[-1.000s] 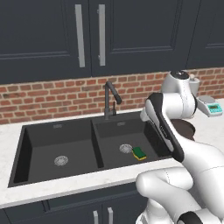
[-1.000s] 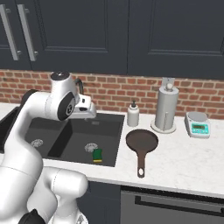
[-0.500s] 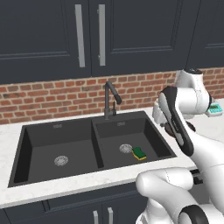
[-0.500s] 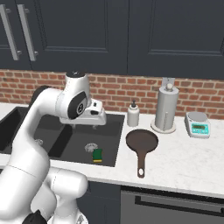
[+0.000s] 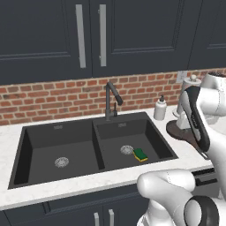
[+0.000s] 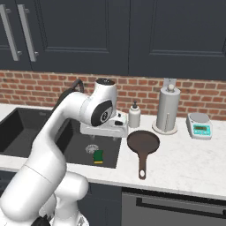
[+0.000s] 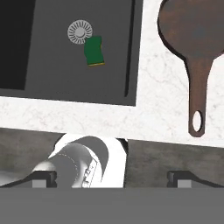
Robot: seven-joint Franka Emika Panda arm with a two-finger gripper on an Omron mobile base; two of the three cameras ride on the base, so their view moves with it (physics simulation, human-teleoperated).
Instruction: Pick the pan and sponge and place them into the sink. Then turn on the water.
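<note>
Pan [image 6: 143, 142] sits on the counter just beside the sink [image 5: 39, 137]; the sponge [image 7: 94, 51] already lies by the drain. Your gripper [image 7: 111, 178] hangs above, spread wide and empty, ready for the pan's handle.

Dark cabinets [image 5: 132, 39], brick backsplash [image 5: 57, 99]

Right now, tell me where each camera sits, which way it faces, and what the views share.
Left base view: behind the arm's left, facing the sink and faucet; white arm at lower right.
Right base view: behind its right, facing the pan on the counter; arm at lower left.
Hand view: on the hand, looking down at the sponge; open gripper at bottom.
All three share sponge, pan and sink.
</note>
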